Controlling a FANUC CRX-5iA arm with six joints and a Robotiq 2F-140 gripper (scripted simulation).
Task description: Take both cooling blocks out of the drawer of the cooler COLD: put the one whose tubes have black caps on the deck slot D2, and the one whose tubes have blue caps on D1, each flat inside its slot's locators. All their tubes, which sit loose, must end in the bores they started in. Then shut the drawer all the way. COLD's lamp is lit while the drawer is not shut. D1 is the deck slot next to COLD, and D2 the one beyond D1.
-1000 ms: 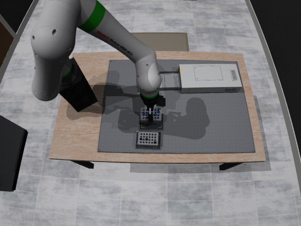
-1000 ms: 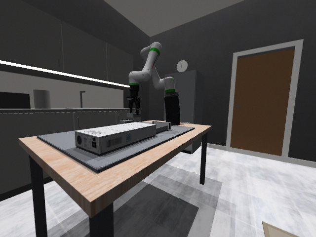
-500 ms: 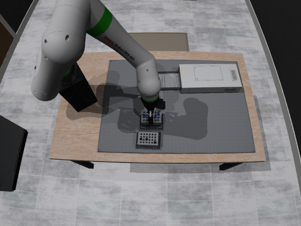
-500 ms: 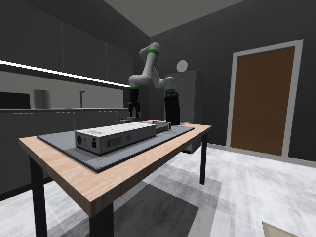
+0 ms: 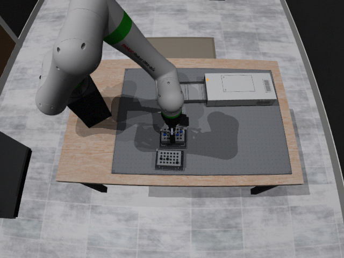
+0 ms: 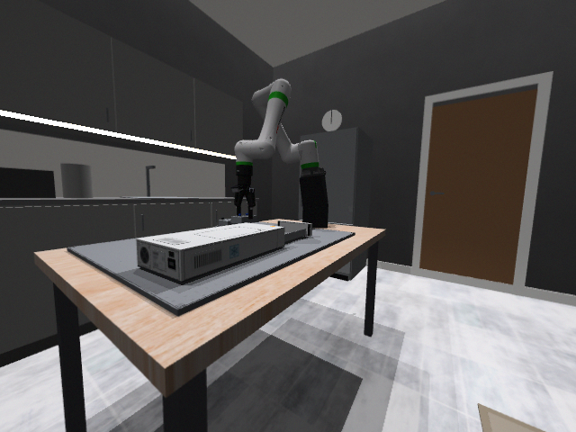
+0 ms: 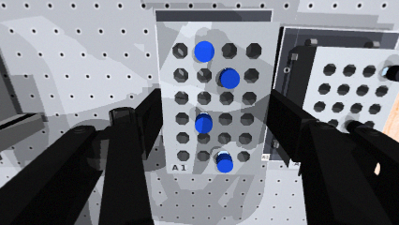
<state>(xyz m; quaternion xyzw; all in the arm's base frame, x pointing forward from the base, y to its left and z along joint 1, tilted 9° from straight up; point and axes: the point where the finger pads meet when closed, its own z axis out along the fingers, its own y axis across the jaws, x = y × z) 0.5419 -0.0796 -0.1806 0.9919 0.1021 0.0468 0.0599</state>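
Black-capped block [image 5: 169,153] [image 7: 356,58] already on D2, nice. Gripper [image 5: 172,136] [image 6: 244,214] [image 7: 214,103] clamping blue-capped block [image 5: 167,140] [image 6: 239,220] [image 7: 192,109] over D1 [image 5: 172,146]; seating, release, drawer [image 5: 194,101] [image 6: 297,230] shutting left.

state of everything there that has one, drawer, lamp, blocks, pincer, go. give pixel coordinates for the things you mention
pincer [image 5: 172,139] [image 6: 245,214] [image 7: 214,103]: shut on the blue-capped cooling block
blue-capped cooling block [image 5: 179,140] [image 6: 240,219] [image 7: 215,109]: gripped, at D1; cannot tell if fully seated
blue-capped tubes [image 7: 203,124]: in bores
black-capped cooling block [image 5: 170,160] [image 6: 225,221] [image 7: 344,97]: on D2, looks flat
drawer [image 5: 194,101] [image 6: 295,229]: open
COLD's lamp [image 5: 207,79]: lit orange
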